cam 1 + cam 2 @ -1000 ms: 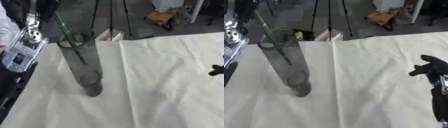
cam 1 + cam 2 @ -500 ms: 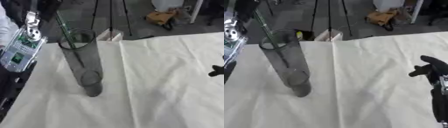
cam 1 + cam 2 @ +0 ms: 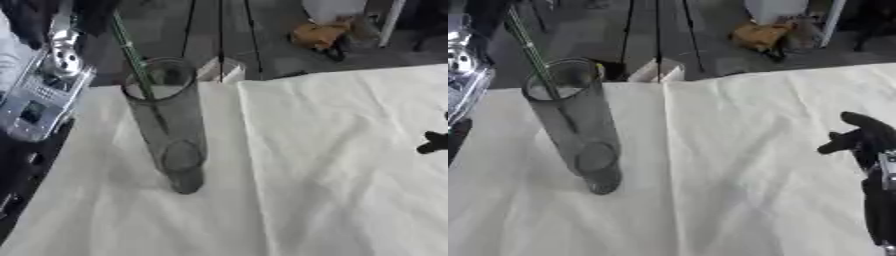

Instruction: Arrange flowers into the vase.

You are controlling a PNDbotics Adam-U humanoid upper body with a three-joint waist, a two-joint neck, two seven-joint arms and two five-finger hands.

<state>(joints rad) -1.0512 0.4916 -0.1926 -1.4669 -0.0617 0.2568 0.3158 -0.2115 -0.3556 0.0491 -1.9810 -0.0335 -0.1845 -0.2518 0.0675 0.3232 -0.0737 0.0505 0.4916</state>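
Green stems held by the left hand already reach into the glass vase (image 3: 171, 130) on the desk (image 3: 737, 165), well left of the right hand (image 3: 866, 135). That hand's fingers are spread and it holds nothing. The left hand is partly in view holding the stems, and no other flowers show, so I judge the arranging barely begun.

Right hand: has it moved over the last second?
No. The right hand sits at the same spot above the white cloth, as far from the vase as before, near the view's right edge.
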